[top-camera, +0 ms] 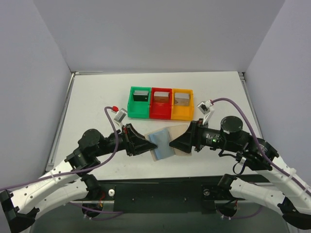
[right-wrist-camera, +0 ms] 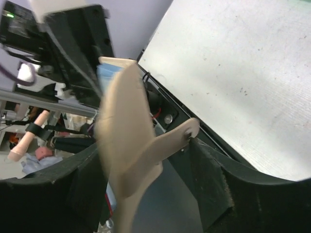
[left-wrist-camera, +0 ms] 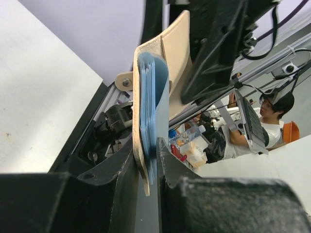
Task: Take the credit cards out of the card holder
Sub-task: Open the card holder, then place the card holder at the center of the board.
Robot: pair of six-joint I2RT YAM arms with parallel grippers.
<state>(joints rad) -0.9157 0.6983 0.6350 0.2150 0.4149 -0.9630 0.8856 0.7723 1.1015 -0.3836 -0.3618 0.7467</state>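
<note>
The tan card holder (top-camera: 163, 141) with bluish pocket panels hangs between my two grippers near the table's front edge. My left gripper (top-camera: 146, 143) is shut on its left panel; in the left wrist view the jaws pinch the tan edge and blue pockets of the card holder (left-wrist-camera: 153, 97) at the left gripper (left-wrist-camera: 148, 160). My right gripper (top-camera: 172, 143) stands open. In the right wrist view the card holder's tan flap (right-wrist-camera: 129, 136) lies loose between the wide-apart jaws of the right gripper (right-wrist-camera: 146, 170). Credit cards (top-camera: 141, 95) (top-camera: 161, 97) (top-camera: 181, 99) lie in the bins.
A green bin (top-camera: 132, 108), a red bin (top-camera: 153, 110) and an orange bin (top-camera: 190, 110) stand side by side behind the grippers, mid-table. White walls close in the left, back and right sides. Purple cables loop over both arms.
</note>
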